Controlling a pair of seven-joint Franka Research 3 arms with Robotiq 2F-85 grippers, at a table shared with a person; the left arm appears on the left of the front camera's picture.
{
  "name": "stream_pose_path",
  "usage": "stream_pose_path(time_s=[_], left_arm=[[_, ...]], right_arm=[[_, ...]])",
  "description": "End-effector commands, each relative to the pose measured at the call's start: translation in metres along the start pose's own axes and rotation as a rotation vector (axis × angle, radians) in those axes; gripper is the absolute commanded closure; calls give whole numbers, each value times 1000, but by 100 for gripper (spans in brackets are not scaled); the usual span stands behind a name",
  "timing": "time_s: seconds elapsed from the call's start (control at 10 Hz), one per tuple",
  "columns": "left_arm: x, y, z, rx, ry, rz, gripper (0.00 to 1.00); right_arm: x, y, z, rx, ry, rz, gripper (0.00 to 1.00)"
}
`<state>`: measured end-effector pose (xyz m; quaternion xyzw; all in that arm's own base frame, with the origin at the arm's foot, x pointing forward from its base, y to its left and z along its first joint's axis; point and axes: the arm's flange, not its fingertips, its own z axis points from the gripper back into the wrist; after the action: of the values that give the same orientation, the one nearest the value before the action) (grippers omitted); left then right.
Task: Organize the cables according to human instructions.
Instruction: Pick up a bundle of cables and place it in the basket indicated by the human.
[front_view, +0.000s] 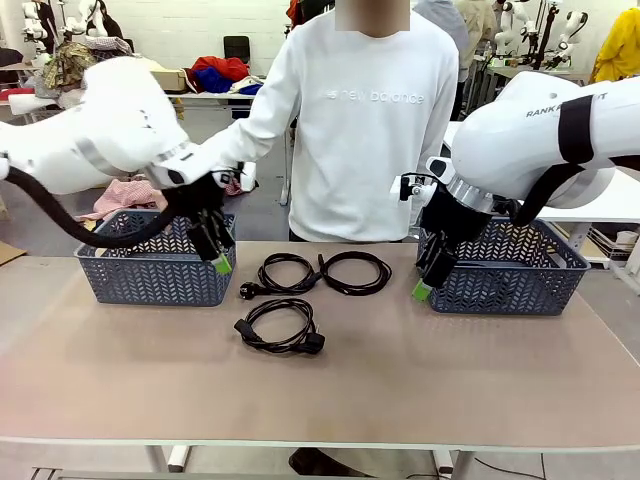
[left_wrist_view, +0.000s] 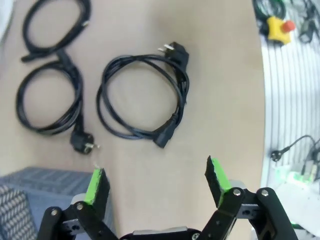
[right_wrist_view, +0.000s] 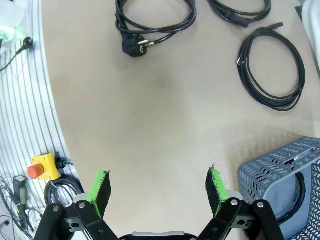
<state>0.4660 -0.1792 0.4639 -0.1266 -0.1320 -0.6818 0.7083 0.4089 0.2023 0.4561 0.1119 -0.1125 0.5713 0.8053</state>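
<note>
Tan tabletop (front_view: 450, 390), person in white standing behind. Left jaws spread, nothing between, at the front right corner of the left basket (front_view: 130, 280). Right jaws spread likewise, well right of that basket. Three coiled cables (left_wrist_view: 165, 136) flat on the tabletop right of it, two abreast, one nearer the robot.
</note>
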Motion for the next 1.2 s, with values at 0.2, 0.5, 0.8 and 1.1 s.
stream_pose_path(time_s=[0.2, 0.5, 0.8, 1.1], left_arm=[[20, -16, -34, -47, 94, -159, 0], [21, -30, -44, -44, 105, -193, 0], [30, -22, -43, -67, 96, -148, 0], [30, -22, -43, -67, 96, -148, 0]], right_arm=[[3, -1, 2, -7, -2, 0, 0], [3, -1, 2, -7, -2, 0, 0], [3, -1, 2, -7, -2, 0, 0], [3, -1, 2, -7, -2, 0, 0]])
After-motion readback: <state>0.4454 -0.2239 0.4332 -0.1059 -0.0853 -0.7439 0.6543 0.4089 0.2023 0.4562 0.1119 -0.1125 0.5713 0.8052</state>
